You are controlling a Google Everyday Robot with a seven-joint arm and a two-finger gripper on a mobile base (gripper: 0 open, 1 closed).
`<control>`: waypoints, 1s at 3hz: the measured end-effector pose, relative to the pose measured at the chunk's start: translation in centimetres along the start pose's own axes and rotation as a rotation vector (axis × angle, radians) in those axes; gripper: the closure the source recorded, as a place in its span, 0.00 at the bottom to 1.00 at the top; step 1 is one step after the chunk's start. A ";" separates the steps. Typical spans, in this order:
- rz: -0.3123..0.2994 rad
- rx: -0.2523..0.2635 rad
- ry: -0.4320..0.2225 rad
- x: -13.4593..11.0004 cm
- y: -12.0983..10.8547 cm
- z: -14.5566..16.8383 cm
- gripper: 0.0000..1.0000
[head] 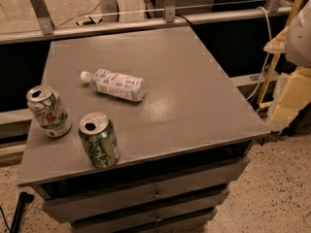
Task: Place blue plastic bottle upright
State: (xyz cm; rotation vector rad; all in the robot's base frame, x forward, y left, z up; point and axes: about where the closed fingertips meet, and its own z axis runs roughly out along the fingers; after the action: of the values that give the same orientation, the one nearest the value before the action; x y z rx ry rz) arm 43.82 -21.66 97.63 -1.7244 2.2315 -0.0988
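Note:
The blue plastic bottle (pixel 115 85) lies on its side on the grey cabinet top (pixel 194 96), left of the middle. Its white cap points to the left and its white-and-blue label faces up. The gripper is in view. Its white rounded body and its fingers show at the right edge, well away from the bottle.
Two opened green drink cans stand upright near the front left: one at the left edge (pixel 48 111), one near the front edge (pixel 99 140). The cabinet has drawers below (pixel 155 194). A metal rail (pixel 146 23) runs behind. Yellowish objects (pixel 291 98) stand at the right.

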 end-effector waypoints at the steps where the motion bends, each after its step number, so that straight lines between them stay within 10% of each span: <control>1: -0.007 -0.001 0.000 -0.5 -0.2 0.1 0.00; 3: -0.154 -0.036 0.005 -14.3 -4.3 4.5 0.00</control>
State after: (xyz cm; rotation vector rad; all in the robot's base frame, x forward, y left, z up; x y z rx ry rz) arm 52.31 -8.57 97.42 -1.9159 2.1131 -0.0990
